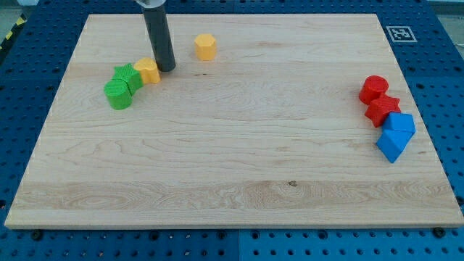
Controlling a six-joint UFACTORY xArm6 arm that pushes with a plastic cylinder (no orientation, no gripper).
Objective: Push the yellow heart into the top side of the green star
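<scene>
The yellow heart (147, 70) lies at the board's upper left and touches the upper right side of the green star (129, 76). My tip (166, 69) is at the end of the dark rod that comes down from the view's top. It stands right against the heart's right edge. A second green block, rounded (117, 95), touches the star at its lower left.
A yellow hexagonal block (206, 46) lies right of and above the tip. At the right edge sit two red blocks (374, 88) (382, 109) and two blue blocks (399, 125) (392, 146) in a cluster. The wooden board (232, 167) has a marker tag (399, 33) at its top right corner.
</scene>
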